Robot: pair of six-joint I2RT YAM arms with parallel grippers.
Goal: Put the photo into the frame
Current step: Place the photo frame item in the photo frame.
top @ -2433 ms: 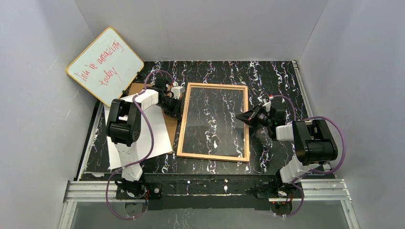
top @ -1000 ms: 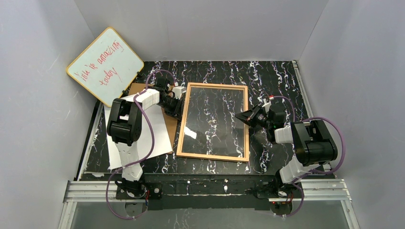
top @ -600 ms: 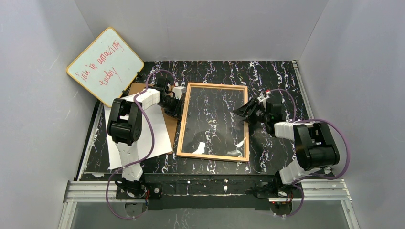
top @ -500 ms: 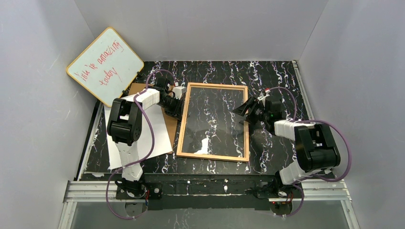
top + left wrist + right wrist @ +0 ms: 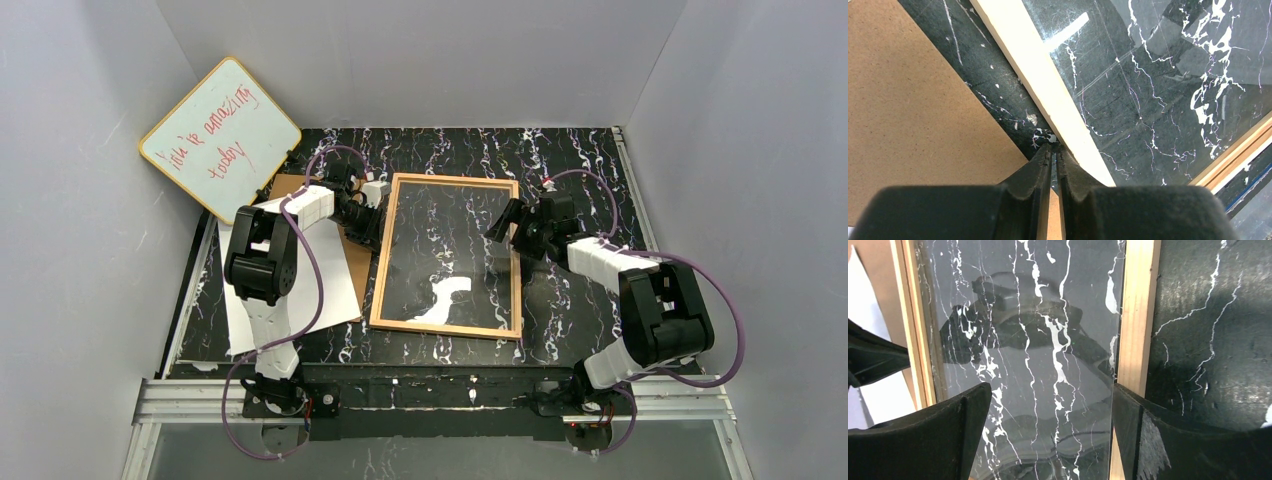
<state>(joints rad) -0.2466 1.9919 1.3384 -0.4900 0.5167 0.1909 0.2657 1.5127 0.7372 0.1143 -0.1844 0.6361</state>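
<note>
Right hand [image 5: 1050,395] spread wide, left hand [image 5: 1054,150] closed, over black marbled table [image 5: 580,160] within grey walls [image 5: 450,60].

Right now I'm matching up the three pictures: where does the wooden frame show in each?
Top: frame flat mid-table, between the arms.
Left wrist: frame edge runs diagonally past the shut left claw.
Right wrist: frame fills left and centre.
Shared landmark: brown board along the frame's left side.

The left arm [image 5: 300,207] and right arm [image 5: 600,262] have white links, black joints, purple cables [image 5: 318,285].
</note>
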